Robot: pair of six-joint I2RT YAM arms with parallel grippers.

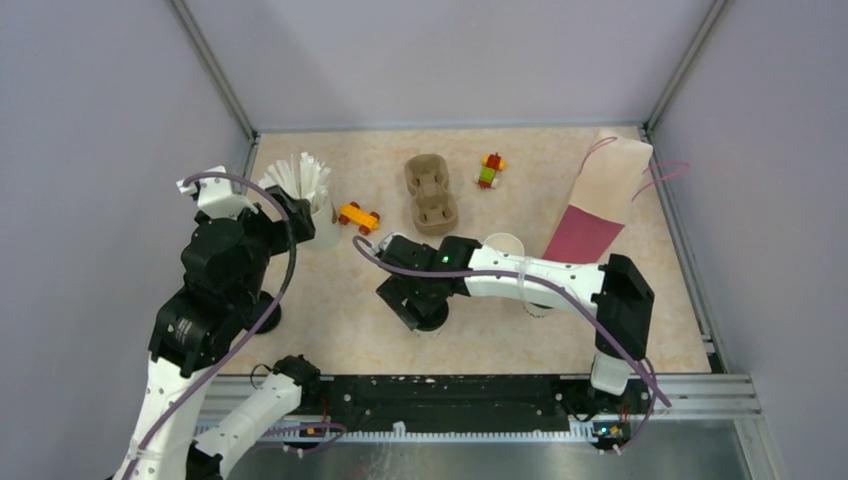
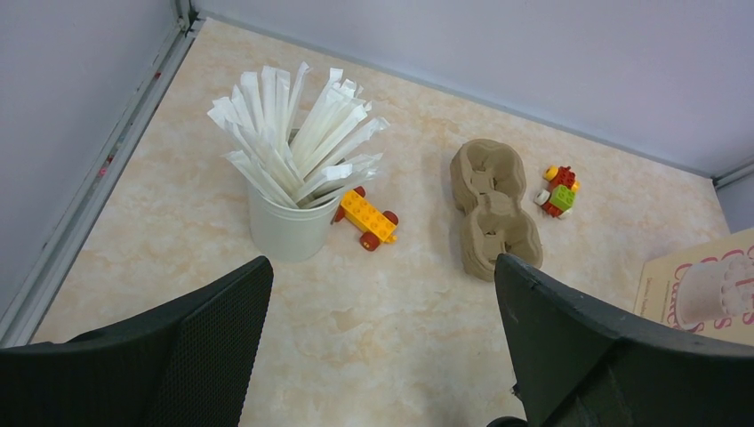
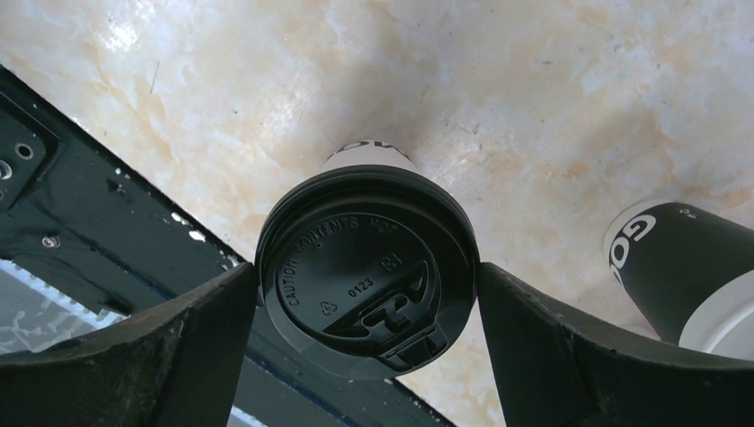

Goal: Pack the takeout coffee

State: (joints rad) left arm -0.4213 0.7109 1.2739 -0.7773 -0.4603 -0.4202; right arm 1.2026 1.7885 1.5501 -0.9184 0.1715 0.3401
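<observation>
Matt black plastic lid (image 3: 364, 276), glossy marbled tabletop (image 3: 533, 107)
Smooth paper cup (image 3: 685, 267) right of right gripper (image 3: 366, 311); rough pulp tray (image 2: 493, 209) ahead of left gripper (image 2: 382, 267).

Black-lidded cup (image 3: 366, 267) upright, second cup (image 3: 685, 276) nearby

**Black lids on marbled beige**

The surface (image 1: 330, 290) is beige with paler marbling. The lidded cup (image 3: 369, 153) shows white with black lettering under its black lid (image 3: 364, 267), which carries embossed text. The second cup (image 3: 680, 267) is black with white lettering. The tray (image 2: 493, 209) is brown. The sticks (image 2: 293, 133) and their holder (image 2: 289, 233) are white. The car (image 2: 366, 218) is yellow-orange with red wheels. The bag (image 1: 600, 200) is beige above and maroon below.
</observation>
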